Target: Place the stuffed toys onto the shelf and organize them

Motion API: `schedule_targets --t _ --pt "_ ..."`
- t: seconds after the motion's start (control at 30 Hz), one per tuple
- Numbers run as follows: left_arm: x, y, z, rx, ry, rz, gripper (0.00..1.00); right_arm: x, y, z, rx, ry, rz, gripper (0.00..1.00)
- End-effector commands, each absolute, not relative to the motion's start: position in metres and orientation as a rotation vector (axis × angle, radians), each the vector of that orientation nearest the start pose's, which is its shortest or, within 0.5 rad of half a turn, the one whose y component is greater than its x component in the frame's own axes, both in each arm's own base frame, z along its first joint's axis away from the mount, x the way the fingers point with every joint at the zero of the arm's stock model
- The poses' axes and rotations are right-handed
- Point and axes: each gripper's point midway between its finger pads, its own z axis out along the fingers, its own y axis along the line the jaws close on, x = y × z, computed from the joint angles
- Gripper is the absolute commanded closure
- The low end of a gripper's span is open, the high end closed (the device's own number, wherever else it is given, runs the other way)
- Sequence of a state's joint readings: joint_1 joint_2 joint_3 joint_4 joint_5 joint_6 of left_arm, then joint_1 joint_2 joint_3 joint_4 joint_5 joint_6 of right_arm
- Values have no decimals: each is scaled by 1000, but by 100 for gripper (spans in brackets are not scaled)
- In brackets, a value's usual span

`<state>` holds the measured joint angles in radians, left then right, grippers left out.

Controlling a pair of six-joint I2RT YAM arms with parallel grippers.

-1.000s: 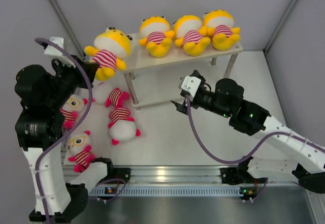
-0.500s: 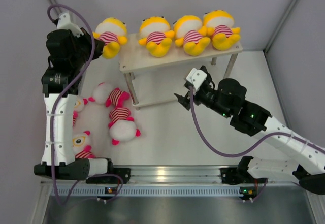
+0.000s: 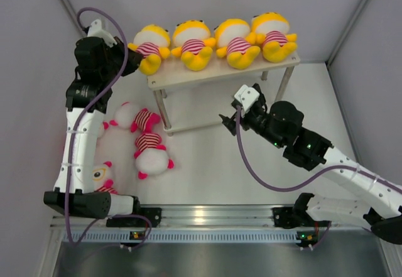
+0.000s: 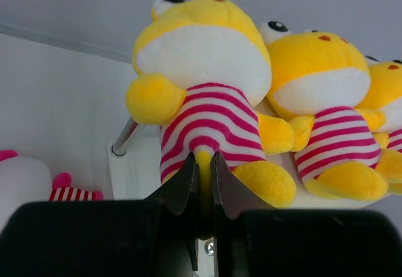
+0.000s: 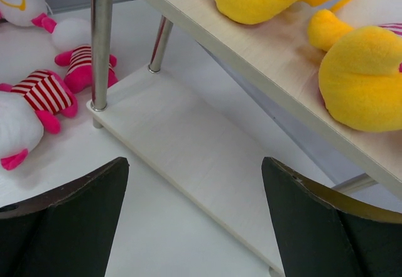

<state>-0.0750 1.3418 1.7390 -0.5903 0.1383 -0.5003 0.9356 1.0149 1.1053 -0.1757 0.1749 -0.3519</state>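
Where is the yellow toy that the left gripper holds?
In the top view, the yellow toy is at the left end of the shelf's upper board, beside three more yellow toys, with the left gripper shut on its lower body.

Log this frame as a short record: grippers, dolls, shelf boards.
left gripper: shut on the leftmost yellow doll, at the left end of the top board
right gripper: open, empty, near the lower board
other yellow dolls: three, on the top board
pink dolls: three visible, on the table
lower board: no dolls
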Motion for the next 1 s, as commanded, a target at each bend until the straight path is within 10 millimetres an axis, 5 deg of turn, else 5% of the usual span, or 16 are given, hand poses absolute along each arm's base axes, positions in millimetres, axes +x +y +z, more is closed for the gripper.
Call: schedule_targets --t 0.0,0.33,0.63,0.97 --pt "400 -87 431 -267 1764 -578 100 252 250 392 -762 1348 323 13" --pt "395 -124 436 -157 1770 -692 100 256 244 383 -725 1380 326 12" --pt "391 -128 425 -150 1798 -702 96 257 238 382 -717 1384 316 12" --pt "372 -125 438 -41 1753 -656 50 256 243 379 -747 1386 342 11"
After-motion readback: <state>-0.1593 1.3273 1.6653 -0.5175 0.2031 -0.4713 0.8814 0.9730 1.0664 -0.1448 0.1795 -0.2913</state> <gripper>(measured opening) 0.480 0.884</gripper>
